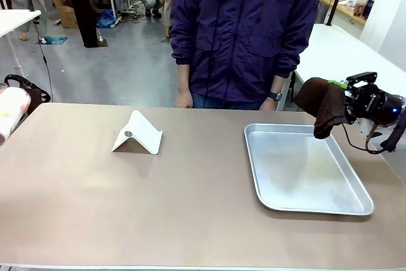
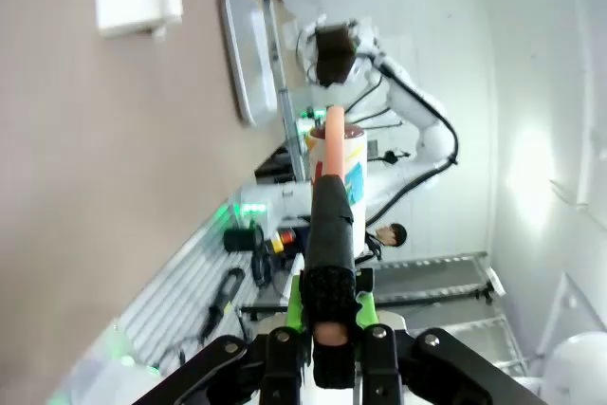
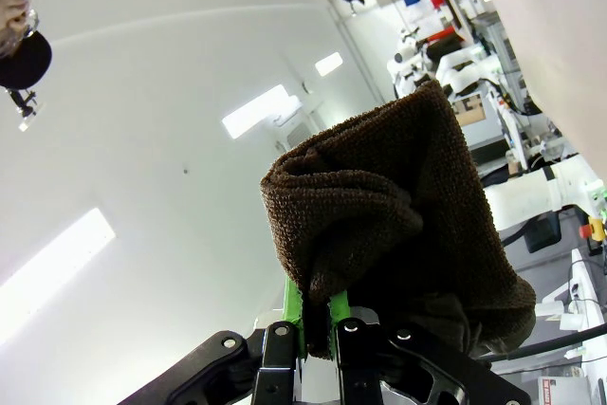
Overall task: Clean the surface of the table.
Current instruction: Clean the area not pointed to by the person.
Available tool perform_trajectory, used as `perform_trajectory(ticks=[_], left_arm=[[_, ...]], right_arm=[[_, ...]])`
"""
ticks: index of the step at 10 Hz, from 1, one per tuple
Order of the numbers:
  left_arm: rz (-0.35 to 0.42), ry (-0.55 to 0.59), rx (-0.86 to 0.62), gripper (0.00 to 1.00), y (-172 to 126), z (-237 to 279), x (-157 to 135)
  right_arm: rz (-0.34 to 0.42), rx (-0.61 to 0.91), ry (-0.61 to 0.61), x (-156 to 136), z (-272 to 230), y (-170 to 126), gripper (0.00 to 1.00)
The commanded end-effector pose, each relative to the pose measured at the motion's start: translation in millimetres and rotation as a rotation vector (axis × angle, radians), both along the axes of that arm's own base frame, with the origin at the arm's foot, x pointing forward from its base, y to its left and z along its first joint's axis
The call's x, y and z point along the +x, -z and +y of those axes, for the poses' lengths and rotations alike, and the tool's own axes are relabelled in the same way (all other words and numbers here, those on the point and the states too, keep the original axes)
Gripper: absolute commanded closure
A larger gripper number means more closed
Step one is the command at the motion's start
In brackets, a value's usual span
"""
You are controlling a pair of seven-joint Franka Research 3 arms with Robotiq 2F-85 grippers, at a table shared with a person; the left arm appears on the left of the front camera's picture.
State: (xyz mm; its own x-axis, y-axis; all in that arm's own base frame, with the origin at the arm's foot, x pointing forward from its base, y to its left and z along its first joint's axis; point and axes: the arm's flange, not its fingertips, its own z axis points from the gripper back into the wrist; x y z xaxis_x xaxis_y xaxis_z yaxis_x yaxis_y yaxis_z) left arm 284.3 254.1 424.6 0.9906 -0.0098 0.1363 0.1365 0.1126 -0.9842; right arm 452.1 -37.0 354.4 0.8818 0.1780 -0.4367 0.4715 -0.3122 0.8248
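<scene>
Hanging over the far right corner of the worktop (image 1: 190,214), the right claw (image 1: 347,96) is clamped on a dark brown terry cloth (image 1: 323,106), which droops from its fingers above the far right edge of a shiny metal tray (image 1: 365,206); in the right wrist view the cloth (image 3: 398,234) bunches thickly between the green pads (image 3: 292,305), the right claw (image 3: 313,315) pressed tight on it. The tray lies flat on the right half of the brownish worktop, which fills the near part of the front view. Left of centre on the worktop sits a white folded stand (image 1: 139,132) with a small round dot on its sloping face, well apart from the tray. At the left edge of the front view a white cylindrical bottle with coloured print (image 1: 9,112) juts in above the worktop. In the left wrist view the left claw (image 2: 330,329) is closed on a slim black-and-pink part (image 2: 330,225) that runs up to the bottle (image 2: 353,163); what that part is I cannot tell. A person in a dark purple jacket (image 1: 244,30) stands at the far side, both hands (image 1: 184,99) hanging just beyond the worktop's edge.
</scene>
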Motion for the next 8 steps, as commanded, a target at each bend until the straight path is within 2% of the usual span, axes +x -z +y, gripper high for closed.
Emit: perform_trajectory(ticks=[1, 2, 3, 8], left_arm=[[0.071, 0.059, 0.043, 0.78, 16.3, -8.5, -21.6], [0.072, 0.001, 0.048, 0.78, 24.1, -7.3, -21.6], [0.053, 0.029, 0.016, 0.78, 10.2, -1.7, -17.5], [0.053, 0.029, 0.016, 0.78, 10.2, -1.7, -17.5]], right_arm=[[-0.007, 0.007, 0.018, 1.5, 3.4, -6.6, 0.88], [-0.007, 0.007, 0.018, 1.5, 3.4, -6.6, 0.88], [-0.007, 0.007, 0.018, 1.5, 3.4, -6.6, 0.88], [-0.007, 0.007, 0.018, 1.5, 3.4, -6.6, 0.88]])
